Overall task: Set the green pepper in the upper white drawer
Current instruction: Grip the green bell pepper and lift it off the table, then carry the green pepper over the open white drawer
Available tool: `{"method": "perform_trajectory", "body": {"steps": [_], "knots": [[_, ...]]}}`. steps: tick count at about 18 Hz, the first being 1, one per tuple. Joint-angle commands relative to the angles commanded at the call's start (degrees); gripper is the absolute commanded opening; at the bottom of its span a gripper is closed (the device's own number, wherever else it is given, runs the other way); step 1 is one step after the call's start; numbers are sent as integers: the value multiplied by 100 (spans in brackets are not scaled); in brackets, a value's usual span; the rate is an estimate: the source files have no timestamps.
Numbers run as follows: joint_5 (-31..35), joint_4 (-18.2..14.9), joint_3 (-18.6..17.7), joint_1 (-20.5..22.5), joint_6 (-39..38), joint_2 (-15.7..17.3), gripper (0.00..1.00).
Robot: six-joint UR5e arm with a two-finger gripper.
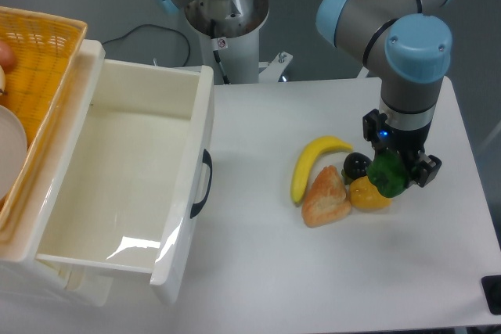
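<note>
My pincer [389, 174] points straight down over the right part of the table [266, 271], and its two dark fingers are closed around the green pepper [387, 174]. The pepper sits between them, one finger [374, 132] showing at its upper left and the other [427, 170] at its right. I cannot tell whether the pepper is lifted clear or touching the things under it.

Taking the pepper as my landmark: a yellow-orange pepper [368, 194] lies just below and left of it, partly under its edge. A small black round thing [358, 165] sits just to its left. Further left is a piece of bread [326, 197], wedge-shaped and light brown, touching the yellow-orange pepper. A banana [310, 165] curves along the upper left side of the bread, its tip reaching toward the black thing.

The white drawer [188, 217] stands well apart from the pepper, far to its left, pulled open, with its dark handle [202, 184] facing the pepper's side. Its inside is bare white. Beyond the drawer, at the far left, is an orange woven basket [43, 76], which rests against the drawer's frame.
</note>
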Motion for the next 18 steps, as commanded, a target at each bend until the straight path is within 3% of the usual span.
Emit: {"method": "perform_trajectory", "body": {"steps": [3,6,9,18], "knots": [[-17,0,0,0,-26,0,40],[-44,-35,-18,-26,-692,61,39],[-53,-298,-61,-79,-782,193,37],[-456,-677,-228,-553,-1976,851,37]]}}
